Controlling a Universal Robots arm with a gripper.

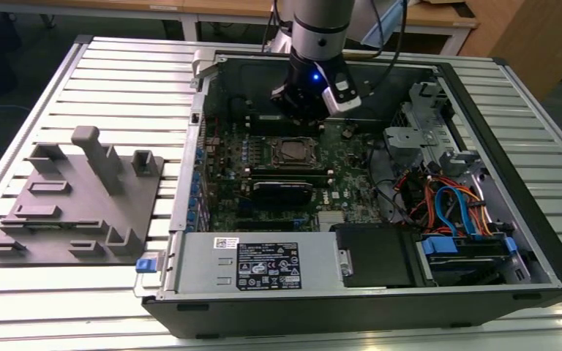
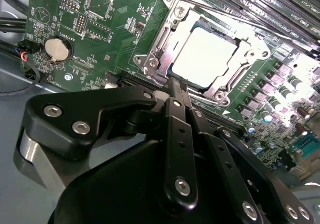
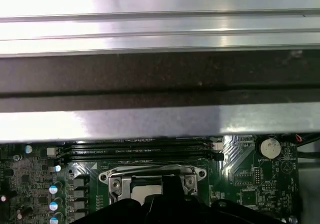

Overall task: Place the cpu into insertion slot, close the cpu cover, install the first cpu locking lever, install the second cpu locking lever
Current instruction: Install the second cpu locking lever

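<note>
1. The slatted tabletop [image 1: 85,66] carries an open computer case [image 1: 359,311], which takes up the exterior view's right half. A grey fixture tray [image 1: 76,205] sits near the edge on that view's left.
2. Inside the case lies the green motherboard [image 2: 100,28], and the arm reaches down over its far part.
3. The hand [image 2: 174,86] hangs just above the board, beside the socket. We see its fingers drawn together with nothing between them.
4. The insertion slot [image 2: 200,22] sits mid-board. The cpu cover [image 2: 167,36] appears folded down over it, framing the chip. We cannot tell whether either locking lever is latched.
5. The cpu [image 2: 207,56] rests in the slot, its silver top showing through the cover's cut-out.
6. Our worry is how close the hand is to the socket. A push slightly off the lever could skid the fingertips onto nearby capacitors. Force on a cover that is not fully seated could tilt the chip and bend the contacts beneath it.
</note>
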